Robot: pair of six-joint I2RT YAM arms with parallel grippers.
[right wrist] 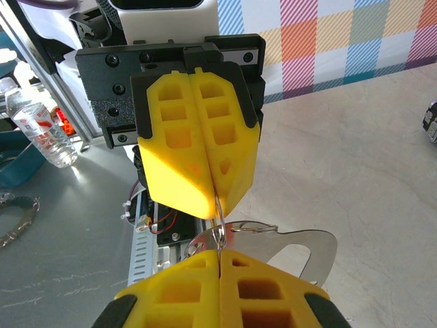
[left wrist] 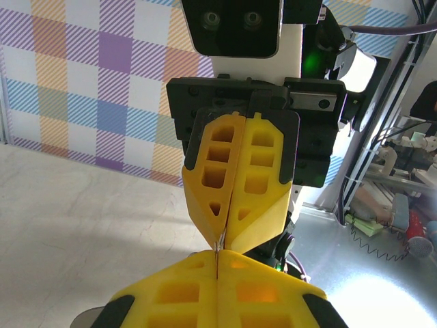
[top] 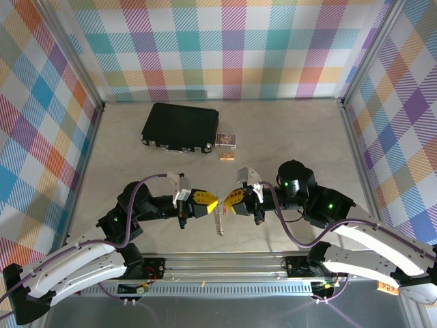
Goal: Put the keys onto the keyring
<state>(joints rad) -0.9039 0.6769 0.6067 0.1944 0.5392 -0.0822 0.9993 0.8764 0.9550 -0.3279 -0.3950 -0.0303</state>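
Note:
My two grippers meet tip to tip above the near middle of the table. A thin wire ring of the keyring (right wrist: 220,217) runs between them. My left gripper (top: 213,203) is shut on one side of it. The right gripper (top: 229,203) is shut on the other side. In the right wrist view my right gripper (right wrist: 220,251) pinches the ring from below and the left gripper (right wrist: 217,198) from above. A flat silvery key (right wrist: 311,247) with a looped outline hangs off the ring. In the top view the keys (top: 218,220) dangle below the tips. The left wrist view shows my left gripper (left wrist: 217,254) shut on a thin metal sliver.
A black case (top: 180,127) lies at the back of the table, with a red-and-white card box (top: 226,140) and a small tan block (top: 227,156) to its right. Plaid walls enclose three sides. A metal rail (top: 225,263) runs along the near edge.

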